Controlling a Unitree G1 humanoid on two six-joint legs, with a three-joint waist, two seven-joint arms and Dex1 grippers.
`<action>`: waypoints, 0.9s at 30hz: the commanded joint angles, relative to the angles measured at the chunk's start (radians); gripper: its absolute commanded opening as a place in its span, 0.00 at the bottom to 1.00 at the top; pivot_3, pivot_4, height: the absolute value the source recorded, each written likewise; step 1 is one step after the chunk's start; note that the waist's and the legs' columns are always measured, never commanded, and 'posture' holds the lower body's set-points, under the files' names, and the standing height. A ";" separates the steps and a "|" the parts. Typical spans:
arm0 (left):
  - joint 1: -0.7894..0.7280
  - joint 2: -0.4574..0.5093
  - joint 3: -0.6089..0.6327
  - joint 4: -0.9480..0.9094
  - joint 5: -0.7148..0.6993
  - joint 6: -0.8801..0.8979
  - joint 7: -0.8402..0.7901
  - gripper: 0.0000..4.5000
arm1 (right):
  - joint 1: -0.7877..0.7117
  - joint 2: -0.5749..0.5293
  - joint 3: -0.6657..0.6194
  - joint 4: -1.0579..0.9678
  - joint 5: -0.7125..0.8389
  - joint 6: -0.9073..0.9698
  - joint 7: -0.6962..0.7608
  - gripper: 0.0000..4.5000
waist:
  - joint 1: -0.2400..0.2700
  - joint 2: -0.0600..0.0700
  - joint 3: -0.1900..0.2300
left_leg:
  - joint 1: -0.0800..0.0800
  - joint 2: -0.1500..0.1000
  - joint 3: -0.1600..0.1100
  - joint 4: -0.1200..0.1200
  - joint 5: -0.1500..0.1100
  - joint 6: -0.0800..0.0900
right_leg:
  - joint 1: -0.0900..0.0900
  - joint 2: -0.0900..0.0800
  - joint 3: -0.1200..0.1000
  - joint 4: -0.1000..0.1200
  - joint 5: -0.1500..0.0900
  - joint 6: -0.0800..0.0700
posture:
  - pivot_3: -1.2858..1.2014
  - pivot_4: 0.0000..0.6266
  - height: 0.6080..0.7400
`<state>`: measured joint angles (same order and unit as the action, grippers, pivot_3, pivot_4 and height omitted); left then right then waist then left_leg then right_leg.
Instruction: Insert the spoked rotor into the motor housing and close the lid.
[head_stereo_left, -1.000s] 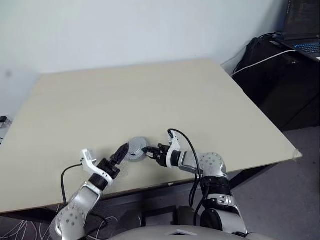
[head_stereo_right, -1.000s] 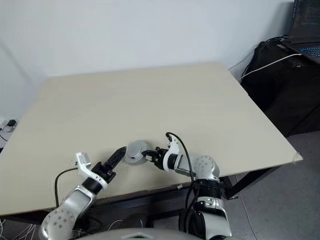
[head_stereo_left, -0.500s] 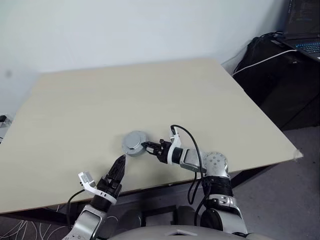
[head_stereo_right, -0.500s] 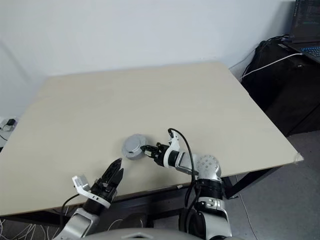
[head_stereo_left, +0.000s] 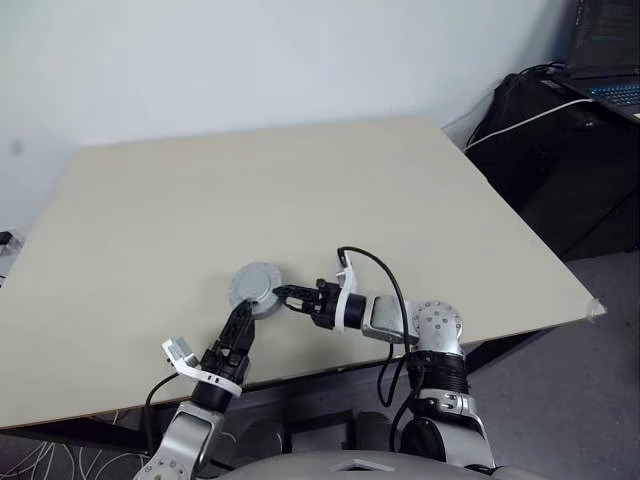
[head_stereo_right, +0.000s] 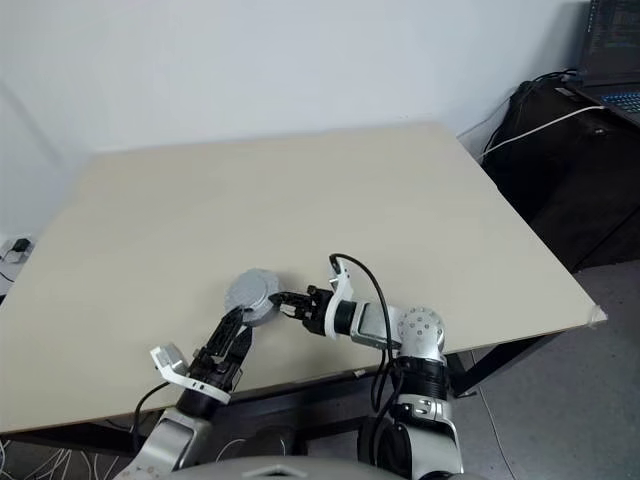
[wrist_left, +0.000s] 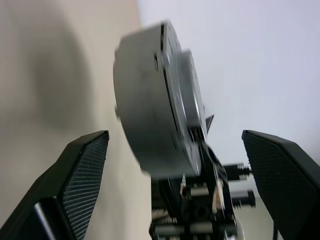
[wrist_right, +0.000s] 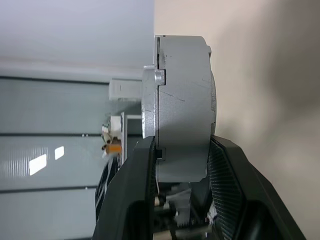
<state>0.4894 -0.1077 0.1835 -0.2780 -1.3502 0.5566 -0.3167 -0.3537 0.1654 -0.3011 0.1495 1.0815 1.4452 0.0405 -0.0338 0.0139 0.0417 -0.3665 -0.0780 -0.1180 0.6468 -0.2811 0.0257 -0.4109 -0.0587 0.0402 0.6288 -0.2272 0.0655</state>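
The motor housing (head_stereo_left: 252, 288) is a round grey metal drum, held off the table near its front edge and roughly level, lid up. My right gripper (head_stereo_left: 281, 295) is shut on its rim from the right; in the right wrist view both fingers (wrist_right: 135, 200) clamp the housing (wrist_right: 182, 105). A seam runs round the drum where a thinner disc, the lid (wrist_right: 150, 95), lies against it. My left gripper (head_stereo_left: 240, 322) stands open just below the housing, its fingers (wrist_left: 75, 185) spread wide on either side of the housing (wrist_left: 155, 100) without touching it. The spoked rotor is hidden.
The beige table (head_stereo_left: 300, 200) stretches ahead, with its front edge close under both arms. A dark cabinet with a laptop (head_stereo_left: 605, 60) and a white cable stands beyond the right corner. A pale wall runs behind the table.
The right gripper has lifted the housing off the table and carried it a little left. The left gripper stayed open near it, shifted a little, rolled, and now points up at it.
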 joint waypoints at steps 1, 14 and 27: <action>-0.071 -0.076 -0.010 0.001 -0.026 -0.041 -0.020 1.00 | 0.038 0.097 0.025 -0.049 0.066 0.043 0.011 0.27 | 0.000 0.000 0.000 | 0.000 0.000 0.000 0.000 0.000 0.000 | 0.000 0.000 0.000 0.000 0.000 0.000 | 0.52 0.00 1.00; -0.077 -0.047 -0.054 0.029 -0.086 -0.043 -0.002 1.00 | 0.030 0.101 0.013 -0.041 0.062 0.082 0.007 0.27 | 0.000 0.000 0.000 | 0.001 0.000 0.001 0.001 0.000 0.001 | 0.001 0.001 0.001 0.000 0.003 0.004 | 0.52 0.00 1.00; -0.062 -0.063 -0.061 0.029 -0.122 -0.091 -0.001 0.50 | 0.030 0.098 0.008 -0.030 0.077 0.079 -0.007 0.27 | 0.000 0.000 -0.002 | 0.002 0.000 0.002 0.002 0.000 0.001 | 0.002 0.001 0.001 0.000 0.003 0.003 | 0.52 0.00 1.00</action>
<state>0.4670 -0.0957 0.1228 -0.2237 -1.4725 0.4863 -0.3091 -0.3512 0.1654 -0.3087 0.1498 1.1247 1.5266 0.0277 -0.0343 0.0140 0.0401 -0.3649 -0.0780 -0.1162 0.6493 -0.2810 0.0266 -0.4091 -0.0575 0.0415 0.6291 -0.2237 0.0687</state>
